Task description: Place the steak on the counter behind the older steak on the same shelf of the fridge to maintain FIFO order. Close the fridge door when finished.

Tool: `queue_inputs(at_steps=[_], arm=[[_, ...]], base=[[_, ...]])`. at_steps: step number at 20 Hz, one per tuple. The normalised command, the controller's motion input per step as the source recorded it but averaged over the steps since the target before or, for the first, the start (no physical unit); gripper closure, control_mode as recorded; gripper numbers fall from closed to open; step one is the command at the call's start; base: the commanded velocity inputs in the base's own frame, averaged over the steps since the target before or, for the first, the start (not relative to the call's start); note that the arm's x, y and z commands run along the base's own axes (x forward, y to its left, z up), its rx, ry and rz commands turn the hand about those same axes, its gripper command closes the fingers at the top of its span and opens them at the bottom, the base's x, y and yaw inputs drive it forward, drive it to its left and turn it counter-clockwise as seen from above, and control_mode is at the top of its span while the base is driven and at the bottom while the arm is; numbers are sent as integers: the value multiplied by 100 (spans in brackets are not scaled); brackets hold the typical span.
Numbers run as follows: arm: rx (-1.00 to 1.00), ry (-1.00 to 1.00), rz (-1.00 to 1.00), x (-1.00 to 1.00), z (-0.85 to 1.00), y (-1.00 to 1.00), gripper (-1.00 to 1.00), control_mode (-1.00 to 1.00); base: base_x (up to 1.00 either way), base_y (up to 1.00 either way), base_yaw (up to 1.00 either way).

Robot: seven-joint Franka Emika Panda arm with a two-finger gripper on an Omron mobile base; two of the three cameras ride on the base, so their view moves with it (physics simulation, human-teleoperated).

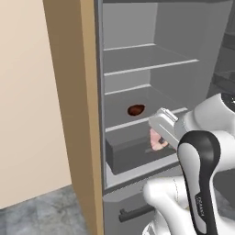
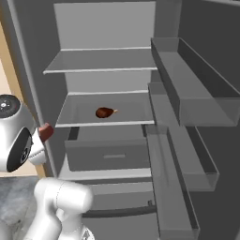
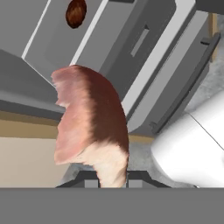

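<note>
My gripper [image 1: 159, 137] is shut on the steak [image 1: 157, 140], a pink-red slab with a pale fat edge. It hangs in front of the fridge's grey drawer [image 1: 133, 155], just below the shelf [image 1: 120, 125]. The older steak [image 1: 136, 109], dark brown-red, lies on that shelf near its middle. In the right base view the held steak [image 2: 45, 131] sits left of the drawer [image 2: 108, 157], and the older steak [image 2: 105, 112] is up and to the right. In the hand view the steak [image 3: 89, 122] stands between my fingers, with the older steak [image 3: 75, 13] far ahead. The counter is out of view.
The fridge [image 1: 137, 55] stands open, and its upper shelves [image 2: 101, 61] are bare. The fridge door [image 2: 206, 56] is swung wide at the right, its bins [image 2: 197, 105] jutting inward. A light wood side panel [image 1: 73, 114] borders the fridge on the left.
</note>
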Motion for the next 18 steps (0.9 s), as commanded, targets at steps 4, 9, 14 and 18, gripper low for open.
queue_inputs(at_steps=[4,9,14,18], arm=[[0,0,0,0,0,0,100,100],[0,0,0,0,0,0,100,100],[0,0,0,0,0,0,100,100],[0,0,0,0,0,0,100,100]], base=[[67,-19,7],[24,-38,7],[32,-32,6],[31,-29,6]])
